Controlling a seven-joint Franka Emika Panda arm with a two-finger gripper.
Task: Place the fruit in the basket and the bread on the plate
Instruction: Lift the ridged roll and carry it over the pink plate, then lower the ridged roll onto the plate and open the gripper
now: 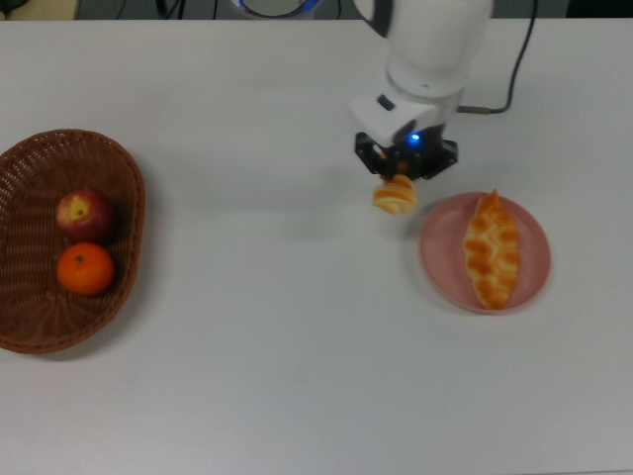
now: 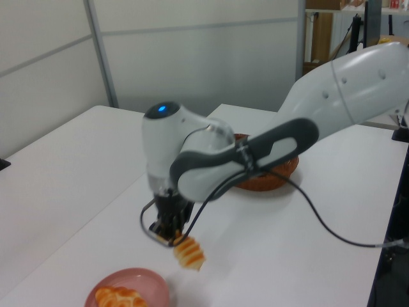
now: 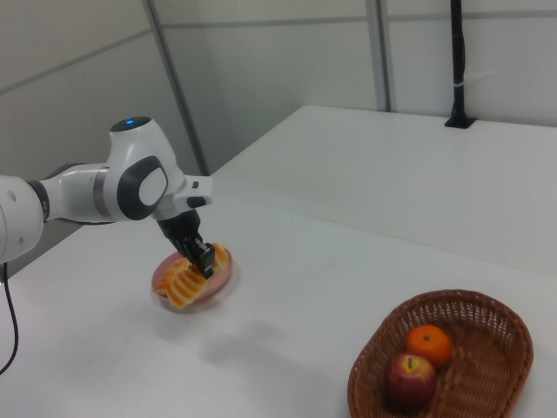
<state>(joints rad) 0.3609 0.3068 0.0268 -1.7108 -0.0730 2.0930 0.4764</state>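
woven wicker, smooth plastic, matt table

the basket [image 1: 124, 168] is showing rough brown wicker; the plate [image 1: 435, 257] is looking smooth pink, the arm's shell [image 2: 358, 89] is gleaming glossy white, the table [image 1: 297, 376] is staying matt white.

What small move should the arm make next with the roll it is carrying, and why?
Probably carry on a little toward the top view's right, then lower. The gripper holds the ridged roll clear of the table, just short of the pink plate. The braided pastry already lies along the plate's middle, so the bare near side looks like the spot. Apple and mandarin already sit in the basket.
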